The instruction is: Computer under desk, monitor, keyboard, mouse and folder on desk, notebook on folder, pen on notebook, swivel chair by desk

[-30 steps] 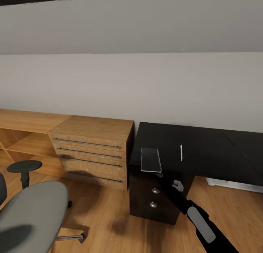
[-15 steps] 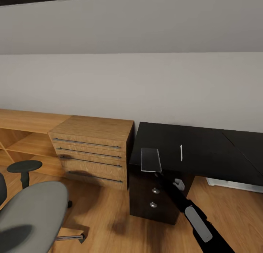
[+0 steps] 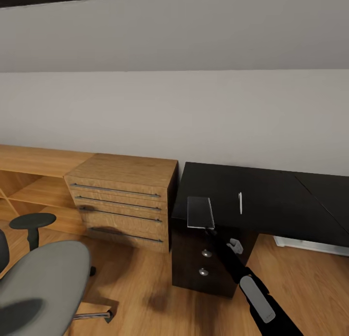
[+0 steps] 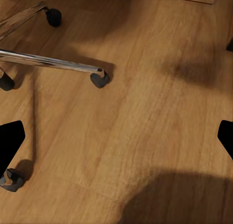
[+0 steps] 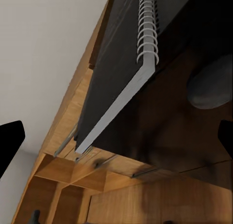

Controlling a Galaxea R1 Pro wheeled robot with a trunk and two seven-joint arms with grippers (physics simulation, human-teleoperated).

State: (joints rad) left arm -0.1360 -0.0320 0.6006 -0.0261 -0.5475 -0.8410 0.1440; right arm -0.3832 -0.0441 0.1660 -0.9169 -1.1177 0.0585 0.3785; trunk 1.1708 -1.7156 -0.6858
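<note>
Notebook overhanging desk edge, just above right tool, fingers spread.

The black right arm with its pale grey forearm panel slides further toward the left and forward across the three head views. The thin grey rectangular notebook overhanging the black-topped desk front edge creeps slightly back onto the top.
</note>
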